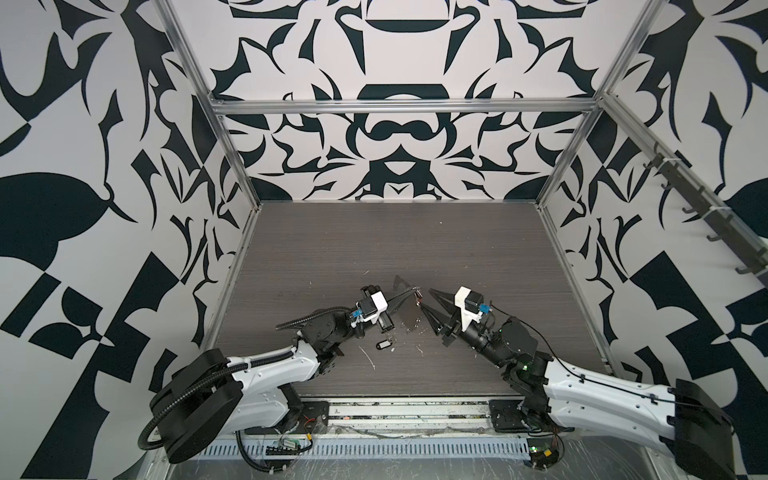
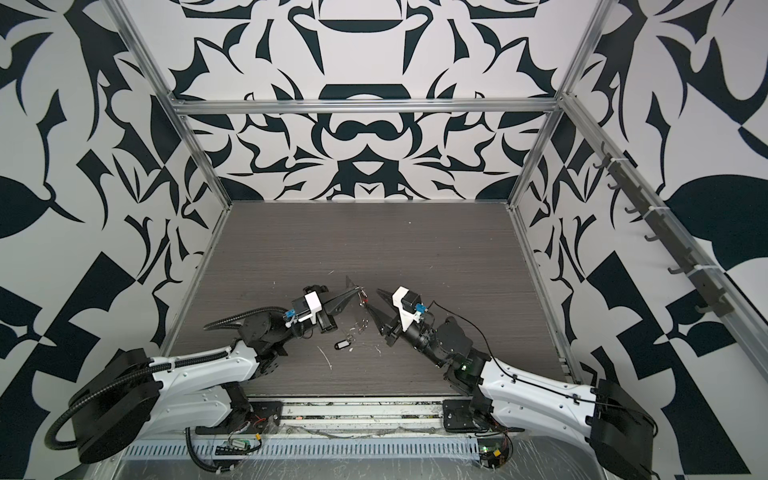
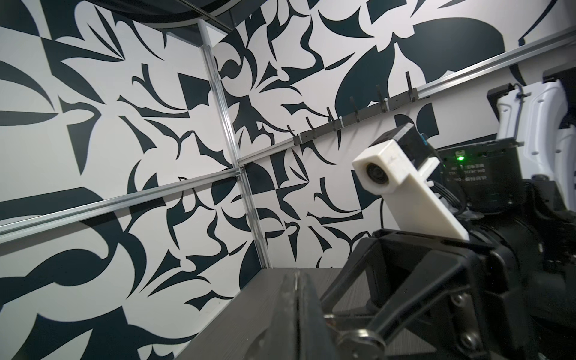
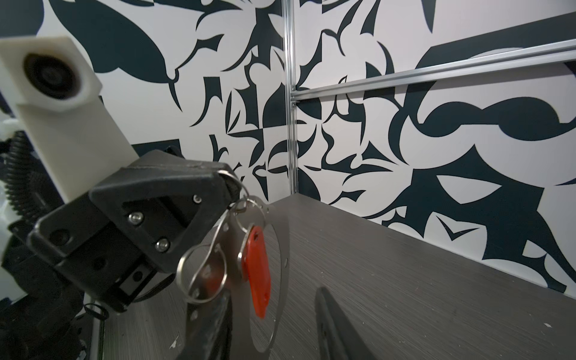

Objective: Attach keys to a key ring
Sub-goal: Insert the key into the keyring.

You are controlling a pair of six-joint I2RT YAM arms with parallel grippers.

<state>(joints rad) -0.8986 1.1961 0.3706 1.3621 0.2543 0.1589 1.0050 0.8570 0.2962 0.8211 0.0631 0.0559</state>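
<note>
Right wrist view: the left gripper (image 4: 229, 184) is clamped on the top edge of the key ring (image 4: 284, 246), a thin, probably light and springy hoop hanging below it with the red-tagged keys (image 4: 255, 271). The right gripper (image 1: 426, 300) stands open beside it. The rim looks best for pinching.

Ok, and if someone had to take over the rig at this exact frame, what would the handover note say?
Left gripper: shut, pinching the top of the key ring, which hangs upright above the table.
Right gripper: open, jaws apart close by the hanging ring, gripping nothing.
Red-tag keys: dangling at the ring's top, right by the left jaws. They look attached, but the join itself is hard to make out.
Black-tag keys: lying on the table below the ring, not held.
To do: pick up the black-tag keys and get them onto the ring.
</note>
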